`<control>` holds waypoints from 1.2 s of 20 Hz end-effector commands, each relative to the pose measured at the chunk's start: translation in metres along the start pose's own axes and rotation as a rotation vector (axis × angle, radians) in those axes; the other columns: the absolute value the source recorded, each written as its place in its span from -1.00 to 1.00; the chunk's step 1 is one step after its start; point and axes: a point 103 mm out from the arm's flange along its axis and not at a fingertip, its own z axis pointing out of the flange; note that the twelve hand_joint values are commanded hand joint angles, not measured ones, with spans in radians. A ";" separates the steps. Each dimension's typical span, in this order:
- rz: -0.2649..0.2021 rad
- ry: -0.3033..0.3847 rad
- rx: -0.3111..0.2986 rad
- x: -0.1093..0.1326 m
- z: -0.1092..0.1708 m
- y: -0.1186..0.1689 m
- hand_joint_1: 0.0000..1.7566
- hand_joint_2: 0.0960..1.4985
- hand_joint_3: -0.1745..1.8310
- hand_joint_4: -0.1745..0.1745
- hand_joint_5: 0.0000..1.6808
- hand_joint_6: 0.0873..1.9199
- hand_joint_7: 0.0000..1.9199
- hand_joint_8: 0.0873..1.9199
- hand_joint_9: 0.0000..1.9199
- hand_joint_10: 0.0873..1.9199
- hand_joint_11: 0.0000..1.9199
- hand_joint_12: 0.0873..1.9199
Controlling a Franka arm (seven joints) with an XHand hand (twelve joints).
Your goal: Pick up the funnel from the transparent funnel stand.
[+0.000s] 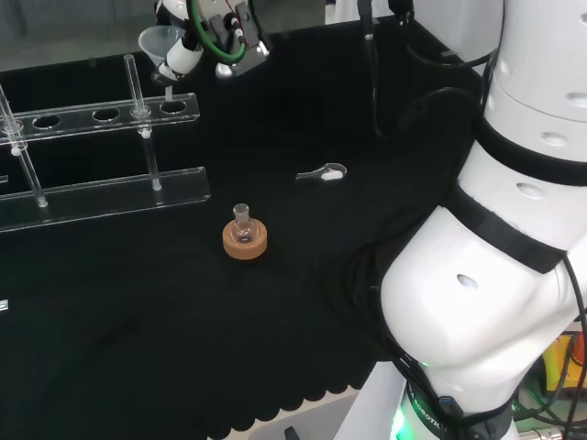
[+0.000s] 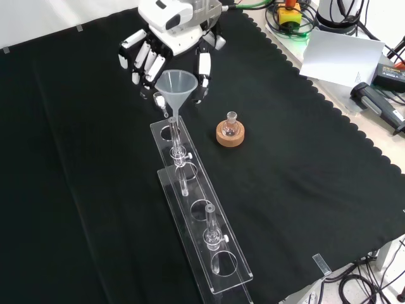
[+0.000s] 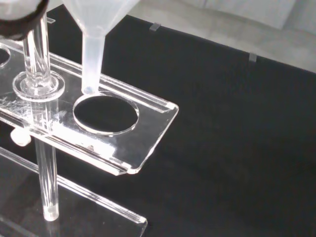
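Note:
A clear funnel (image 2: 176,85) hangs with its stem tip just above the end hole of the transparent funnel stand (image 2: 197,223). The black and white hand (image 2: 169,44) is curled round the funnel's cone, fingers on one side and thumb on the other. In the head view the funnel (image 1: 160,42) sits at the far left beside the hand (image 1: 186,57), over the end of the stand (image 1: 75,118). The wrist view shows the funnel's stem (image 3: 92,59) clear of the stand (image 3: 148,129), its tip over the rim of the round hole.
A small round flask on a cork ring (image 2: 230,132) stands right of the stand in the front view. A small white spoon-like piece (image 1: 325,171) lies mid-cloth. Upright glass posts (image 3: 37,54) rise from the stand beside the funnel. Papers and cables lie past the cloth's right edge.

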 end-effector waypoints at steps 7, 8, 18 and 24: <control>-0.014 -0.058 0.007 -0.025 -0.012 -0.034 -0.06 -0.24 -0.19 0.81 0.14 -0.59 0.21 -0.58 -0.13 -0.68 -1.00 0.46; -0.014 -0.060 0.007 -0.027 -0.012 -0.037 -0.06 -0.24 -0.19 0.81 0.14 -0.59 0.21 -0.58 -0.13 -0.68 -1.00 0.46; -0.005 -0.038 0.015 -0.044 -0.006 -0.071 -0.06 -0.25 -0.18 0.86 0.16 -0.57 0.23 -0.58 -0.12 -0.69 -1.00 0.47; 0.011 -0.047 0.040 -0.042 -0.003 -0.080 -0.06 -0.26 -0.17 0.90 0.17 -0.56 0.24 -0.58 -0.11 -0.69 -1.00 0.47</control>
